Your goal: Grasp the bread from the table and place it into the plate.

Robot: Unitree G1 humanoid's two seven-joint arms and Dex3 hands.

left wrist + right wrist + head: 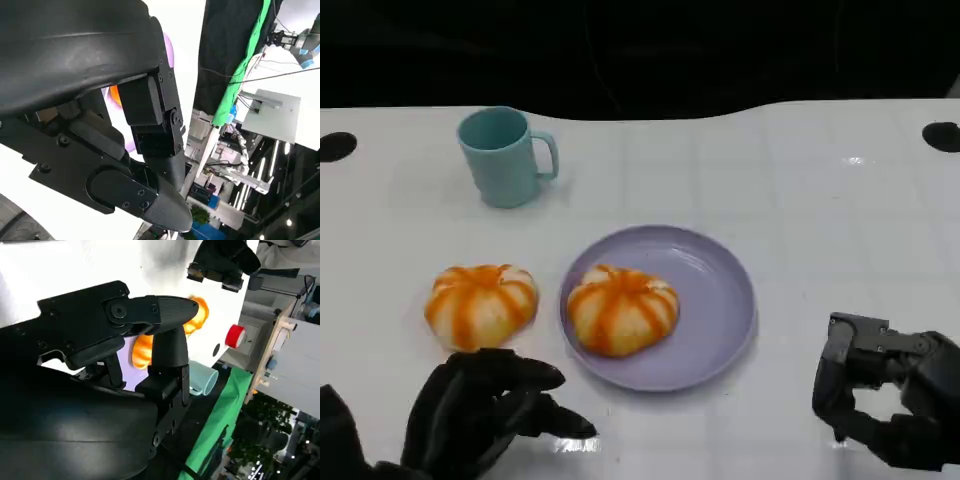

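Bread is in two places: one orange-striped bun [481, 304] lies on the white table [820, 220] just left of the purple plate [720, 300], and a second bun [621, 308] already sits inside the plate, toward its left side. The left hand [485, 410] hovers near the table bun, just in front of it, fingers apart and holding nothing — so the step in hand looks like the reach for that loaf. To do it well, the hand should come over the bun's top, close around its sides gently since it looks soft, then lift clear of the plate's rim and set it in the free right half. The right hand [885, 400] rests well to the right with fingers curled in, apparently on nothing — though its palm is hidden. The teal mug [505, 156] stands upright behind; its contents cannot be seen
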